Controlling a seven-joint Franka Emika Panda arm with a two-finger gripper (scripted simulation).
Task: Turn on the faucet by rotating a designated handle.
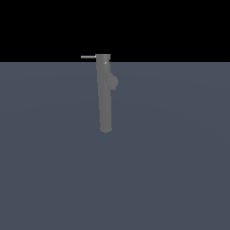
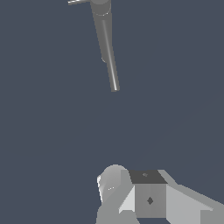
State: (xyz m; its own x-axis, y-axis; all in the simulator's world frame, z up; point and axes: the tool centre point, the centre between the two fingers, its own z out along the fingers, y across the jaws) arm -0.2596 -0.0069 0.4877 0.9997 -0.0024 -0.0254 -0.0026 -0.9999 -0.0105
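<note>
The faucet [image 1: 105,99] is a tall matte grey column standing on the blue-grey floor, with a stubby spout [image 1: 114,81] bulging toward the exterior view's right. The handle [image 1: 88,57] is a thin light grey rod projecting from the top cap [image 1: 103,57] toward the exterior view's left. In the wrist view the faucet [image 2: 107,48] is seen from above and afar, with its cap [image 2: 100,6] nearest the camera and the handle [image 2: 78,1] just in frame. The gripper shows only in the wrist view, and nothing touches the faucet.
The flat blue-grey floor [image 1: 170,170] spreads all around the faucet. Light grey blocky robot parts [image 2: 148,199] fill the lower part of the wrist view, far from the faucet. The arm does not show in the exterior view.
</note>
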